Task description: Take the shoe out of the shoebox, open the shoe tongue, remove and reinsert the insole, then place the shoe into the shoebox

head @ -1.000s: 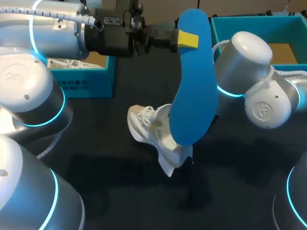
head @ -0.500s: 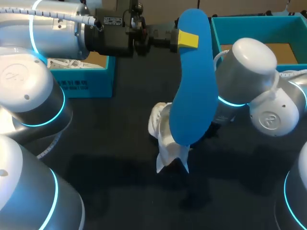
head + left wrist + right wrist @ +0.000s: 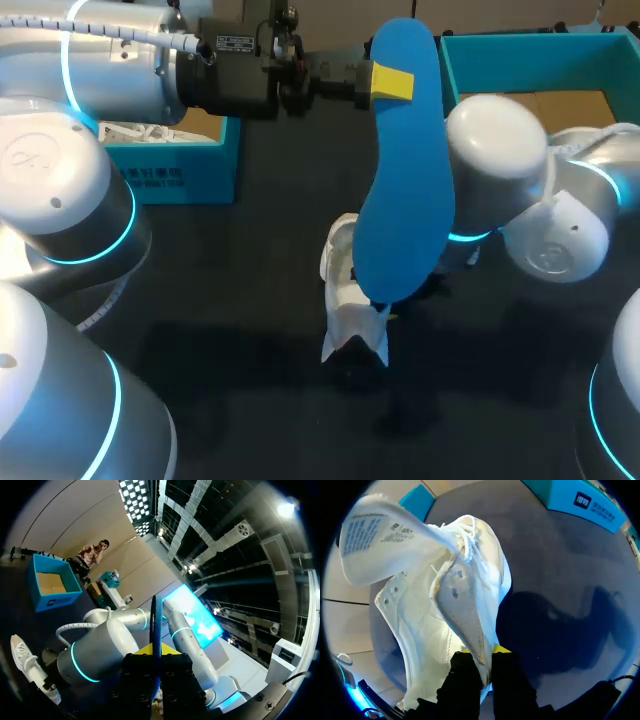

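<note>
My left gripper (image 3: 388,83) is high over the table's back, shut on the upper part of a long blue insole (image 3: 400,200) that hangs downward. In the left wrist view the insole (image 3: 156,625) stands edge-on between the fingers. Below it a white shoe (image 3: 345,300) is partly hidden by the insole. My right gripper (image 3: 482,662) is shut on the edge of the shoe's opening (image 3: 465,610). The tongue (image 3: 375,535) is folded outward, label showing. The open teal shoebox (image 3: 540,55) stands at the back right.
A second teal box (image 3: 170,160) with white paper inside stands at the back left, under my left arm. My right arm's big elbow (image 3: 495,150) sits just in front of the shoebox. The dark tabletop (image 3: 230,350) lies in front of the shoe.
My right arm has swung in toward the middle and turned the shoe, whose toe no longer points left; it now lies mostly behind the insole. The left arm and insole have not moved.
</note>
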Motion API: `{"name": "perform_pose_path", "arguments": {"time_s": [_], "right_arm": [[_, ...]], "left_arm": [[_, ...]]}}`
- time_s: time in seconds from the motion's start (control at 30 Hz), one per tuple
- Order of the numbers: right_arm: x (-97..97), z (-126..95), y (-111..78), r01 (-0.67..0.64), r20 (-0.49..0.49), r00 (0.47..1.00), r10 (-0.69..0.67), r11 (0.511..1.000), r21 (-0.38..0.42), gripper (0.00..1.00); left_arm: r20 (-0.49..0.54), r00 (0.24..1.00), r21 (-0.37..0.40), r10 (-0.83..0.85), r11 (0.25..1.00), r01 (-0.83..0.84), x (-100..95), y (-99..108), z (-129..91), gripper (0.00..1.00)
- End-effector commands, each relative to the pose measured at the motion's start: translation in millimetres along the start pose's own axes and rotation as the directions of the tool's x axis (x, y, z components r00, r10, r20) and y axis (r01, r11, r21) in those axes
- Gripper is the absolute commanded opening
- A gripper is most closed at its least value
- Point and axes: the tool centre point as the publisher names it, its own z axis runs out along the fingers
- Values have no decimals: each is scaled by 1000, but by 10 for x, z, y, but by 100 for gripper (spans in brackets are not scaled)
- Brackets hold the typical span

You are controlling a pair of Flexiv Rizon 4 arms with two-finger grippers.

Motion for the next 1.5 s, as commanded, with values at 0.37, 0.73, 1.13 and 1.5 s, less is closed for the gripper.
{"name": "perform_pose_path", "arguments": {"time_s": [0.37,0.73,1.13,1.5], "right_arm": [[115,287,-228,-27,37,999,30,997,-75,0],[-8,346,-228,-58,13,998,59,997,-50,66],[-11,-60,-319,-85,-111,990,85,996,2,100],[-150,-521,-262,-76,-264,963,54,994,-74,100]], "left_arm": [[2,1000,1,-1,1000,1,1,12,5,0],[2,1000,1,-1,1000,1,1,12,5,0],[2,1000,1,-1,1000,1,1,12,5,0],[2,1000,1,-1,1000,1,1,12,5,0]]}}
